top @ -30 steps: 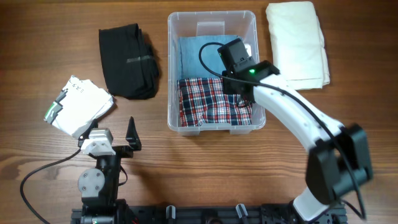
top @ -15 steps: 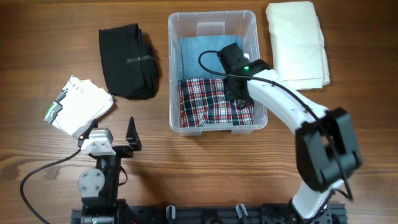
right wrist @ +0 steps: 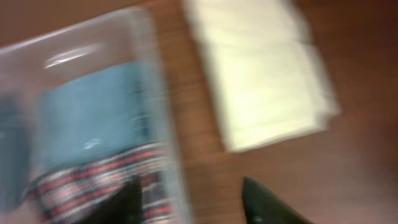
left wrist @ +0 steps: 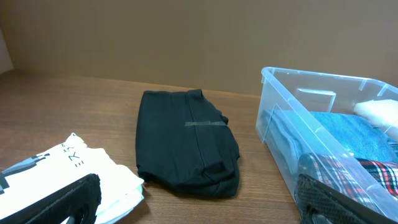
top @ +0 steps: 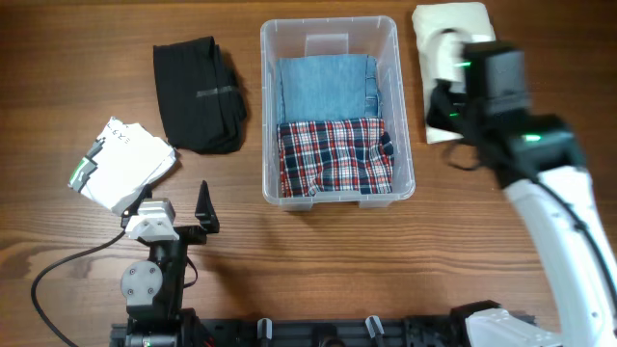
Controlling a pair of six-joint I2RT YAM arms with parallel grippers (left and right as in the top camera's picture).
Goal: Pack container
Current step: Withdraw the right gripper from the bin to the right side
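Container (top: 266,116): table 12 o'clock; holds blue cloth (top: 326,89) and plaid cloth (top: 333,154). Right gripper (right wrist: 191,186): jaws apart, empty, above cream cloth (right wrist: 261,81), 2 o'clock. Left gripper (left wrist: 196,186): jaws apart, empty, 7 o'clock.

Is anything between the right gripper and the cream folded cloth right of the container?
Nothing visible does. The open right gripper hangs above the cream cloth, which lies on the table right of the container. The right wrist view is blurred.
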